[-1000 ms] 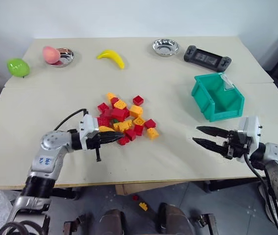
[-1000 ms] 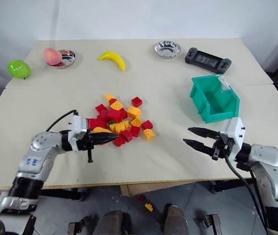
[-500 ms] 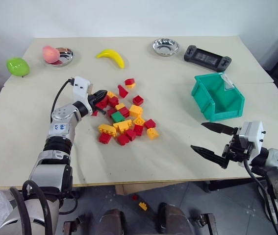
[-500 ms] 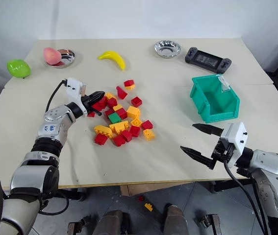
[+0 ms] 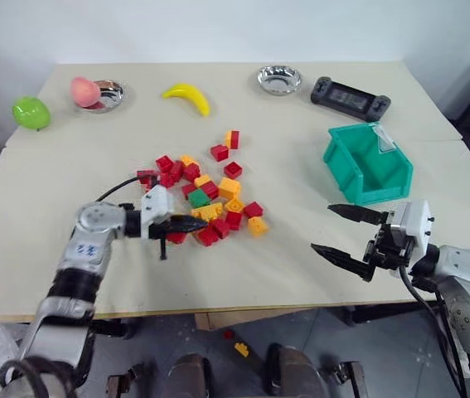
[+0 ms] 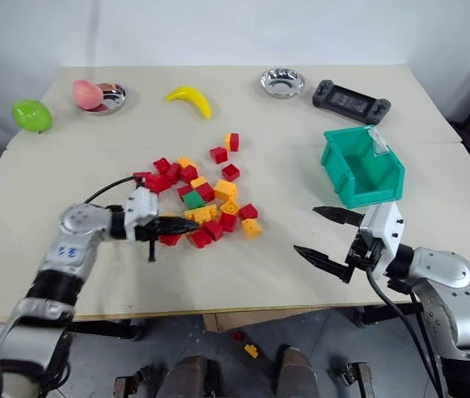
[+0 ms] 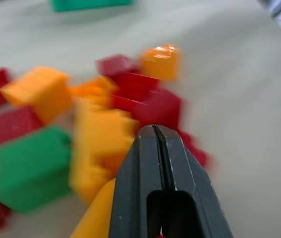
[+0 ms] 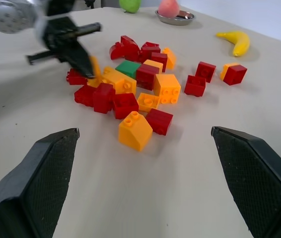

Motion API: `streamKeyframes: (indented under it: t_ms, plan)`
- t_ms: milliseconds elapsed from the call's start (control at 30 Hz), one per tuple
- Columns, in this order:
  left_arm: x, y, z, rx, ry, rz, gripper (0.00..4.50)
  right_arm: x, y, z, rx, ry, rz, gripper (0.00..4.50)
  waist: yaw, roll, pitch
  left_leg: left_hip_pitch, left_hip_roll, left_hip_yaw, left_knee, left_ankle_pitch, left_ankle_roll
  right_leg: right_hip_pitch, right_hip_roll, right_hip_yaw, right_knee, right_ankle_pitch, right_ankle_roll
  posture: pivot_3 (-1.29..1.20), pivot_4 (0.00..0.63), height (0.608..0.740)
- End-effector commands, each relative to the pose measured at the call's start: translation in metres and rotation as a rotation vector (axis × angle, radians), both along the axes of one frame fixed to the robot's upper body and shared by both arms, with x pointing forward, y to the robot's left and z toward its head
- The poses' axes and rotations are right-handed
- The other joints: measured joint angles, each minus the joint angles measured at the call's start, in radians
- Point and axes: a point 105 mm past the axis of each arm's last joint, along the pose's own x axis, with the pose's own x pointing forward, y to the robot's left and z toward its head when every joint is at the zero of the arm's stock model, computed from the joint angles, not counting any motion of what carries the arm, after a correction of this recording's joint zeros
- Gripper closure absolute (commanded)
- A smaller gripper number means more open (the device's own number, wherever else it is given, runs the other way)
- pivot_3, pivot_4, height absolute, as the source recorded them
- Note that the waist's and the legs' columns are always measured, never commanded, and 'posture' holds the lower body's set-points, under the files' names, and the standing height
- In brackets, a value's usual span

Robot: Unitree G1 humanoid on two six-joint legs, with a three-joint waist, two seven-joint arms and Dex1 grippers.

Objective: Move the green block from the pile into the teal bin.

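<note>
The green block lies uncovered in the left half of the pile of red and yellow bricks, mid-table. My left gripper is shut and empty. Its tip is at the pile's near-left edge, against a yellow brick and just short of the green block. The teal bin stands open-topped to the right of the pile. My right gripper hangs wide open and empty over bare table, nearer than the bin and right of the pile.
Along the far edge are a lime-green fruit, a peach in a steel bowl, a banana, an empty steel bowl and a black game controller. A red and orange brick pair lies beyond the pile.
My left gripper swept to the pile's far-left side and came back to its near-left edge. Bricks scattered and the green block was uncovered. My right gripper opened wider.
</note>
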Motion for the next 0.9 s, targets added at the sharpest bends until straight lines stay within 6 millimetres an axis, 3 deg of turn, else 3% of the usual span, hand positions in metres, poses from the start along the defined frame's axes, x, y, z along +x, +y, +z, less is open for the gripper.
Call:
streamKeyframes:
  t_ms: [33, 133, 200, 333, 467, 667, 900]
  plan:
    - [-0.011, 0.019, 0.017, -0.071, -0.013, 0.057, 4.5, -0.001, 0.004, 0.005, 0.017, -0.028, 0.019, 0.03, -0.003, 0.0, 0.0, 0.0, 0.0, 0.0, 0.0, 0.0, 0.0, 0.0, 0.0, 0.0, 0.0, 0.0, 0.0, 0.0, 0.15, 0.74]
    - [-0.007, 0.043, 0.033, -0.166, -0.033, 0.213, 4.5, 0.0, 0.008, 0.005, 0.028, -0.024, 0.036, 0.03, -0.001, 0.0, 0.0, 0.0, 0.0, -0.001, 0.001, 0.0, 0.0, 0.0, 0.0, 0.0, 0.001, 0.0, 0.0, 0.0, 0.15, 0.74]
    - [-0.006, 0.065, 0.038, -0.191, -0.04, 0.331, 4.13, 0.002, 0.01, 0.005, 0.034, -0.019, 0.048, 0.0, 0.0, 0.0, 0.0, 0.0, 0.0, -0.001, 0.002, 0.0, 0.0, 0.0, 0.0, 0.0, 0.001, 0.0, 0.0, 0.0, 0.15, 0.74]
    - [-0.016, 0.106, 0.029, -0.18, -0.044, 0.506, 3.08, 0.005, 0.01, 0.004, 0.034, -0.017, 0.064, 0.0, -0.014, 0.0, 0.0, 0.0, 0.0, -0.001, 0.0, 0.0, 0.0, 0.0, 0.0, 0.0, 0.001, 0.0, 0.0, 0.0, 0.15, 0.74]
    - [-0.025, 0.12, 0.021, -0.174, -0.048, 0.583, 1.84, 0.008, 0.009, 0.004, 0.032, -0.017, 0.067, 0.0, -0.013, 0.0, 0.0, 0.0, 0.0, -0.001, 0.0, 0.0, 0.0, 0.0, 0.0, 0.0, 0.0, 0.0, 0.0, 0.0, 0.15, 0.74]
    - [-0.005, 0.084, 0.029, -0.22, -0.069, 0.565, 0.07, 0.01, 0.009, 0.003, 0.031, -0.028, 0.057, 0.0, 0.006, 0.0, 0.0, 0.0, 0.0, -0.001, 0.001, 0.0, 0.0, 0.0, 0.0, 0.0, 0.001, 0.0, 0.0, 0.0, 0.15, 0.74]
    - [0.041, 0.026, 0.041, -0.245, -0.028, 0.544, 0.07, 0.011, 0.01, 0.003, 0.015, -0.056, 0.045, 0.0, 0.01, -0.001, 0.0, 0.0, 0.0, 0.0, 0.002, 0.0, 0.0, 0.001, 0.0, 0.0, 0.002, 0.0, 0.0, 0.0, 0.15, 0.74]
